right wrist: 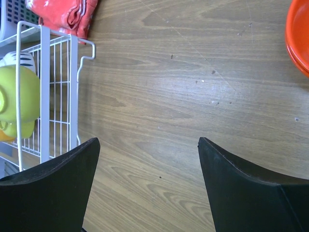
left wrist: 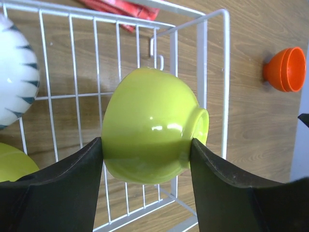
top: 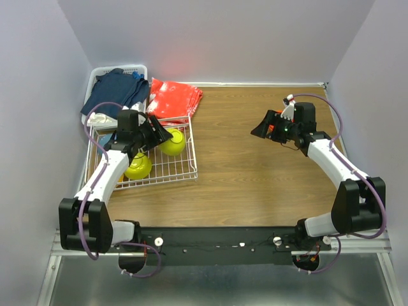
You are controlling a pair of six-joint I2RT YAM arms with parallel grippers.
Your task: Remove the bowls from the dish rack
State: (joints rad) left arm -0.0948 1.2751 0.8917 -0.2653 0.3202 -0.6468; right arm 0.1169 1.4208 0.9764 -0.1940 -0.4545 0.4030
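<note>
The left gripper's black wedge-shaped fingers pinch a glossy lime green bowl tipped on its side, inside the white wire dish rack by its corner. Deeper in the rack sit a white ribbed bowl and a second lime bowl. Well outside the rack, the right gripper hangs spread over grained wooden table near a red-orange bowl.

Overhead camera looks down from the near side; both low wrist cameras share the rack and green bowl.
</note>
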